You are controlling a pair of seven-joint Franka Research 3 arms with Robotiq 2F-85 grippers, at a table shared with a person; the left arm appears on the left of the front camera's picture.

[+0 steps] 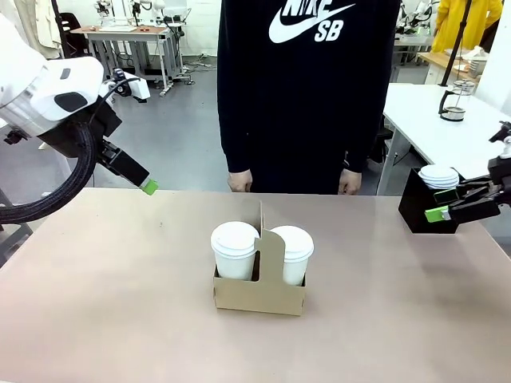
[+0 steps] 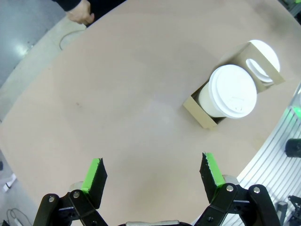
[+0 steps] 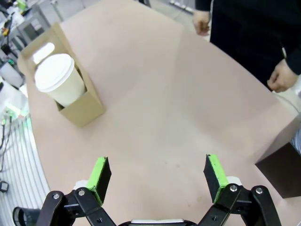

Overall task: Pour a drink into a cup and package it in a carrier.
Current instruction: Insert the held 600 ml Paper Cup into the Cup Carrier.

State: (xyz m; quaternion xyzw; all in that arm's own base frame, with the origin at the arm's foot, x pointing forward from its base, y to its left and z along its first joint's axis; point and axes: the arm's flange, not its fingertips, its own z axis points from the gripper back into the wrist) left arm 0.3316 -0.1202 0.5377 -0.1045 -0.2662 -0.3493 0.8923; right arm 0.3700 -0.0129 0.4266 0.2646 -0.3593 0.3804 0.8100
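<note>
The brown carrier (image 1: 259, 294) sits in the middle of the counter (image 1: 120, 303), and two white cups stand in its open compartments; one cup (image 1: 235, 250) is on the left of the tall handle and the other cup (image 1: 292, 254) is on the right; both have white lids on. The left hand (image 2: 153, 172) hangs above the counter, well away from the carrier, wide open and holding nothing; the right hand (image 3: 155, 174) is also wide open and empty, over by the black box (image 1: 423, 209) with the spare lids (image 1: 439, 175). The person (image 1: 307, 88) stands at the far side with both hands down. The job looks nearly done. The cardboard is thin and bends easily, and full cups would make it heavy and wobbly; the best place to grab it is probably the tall handle in the middle, and to lift it straight up, slowly, so nothing tips or spills.
</note>
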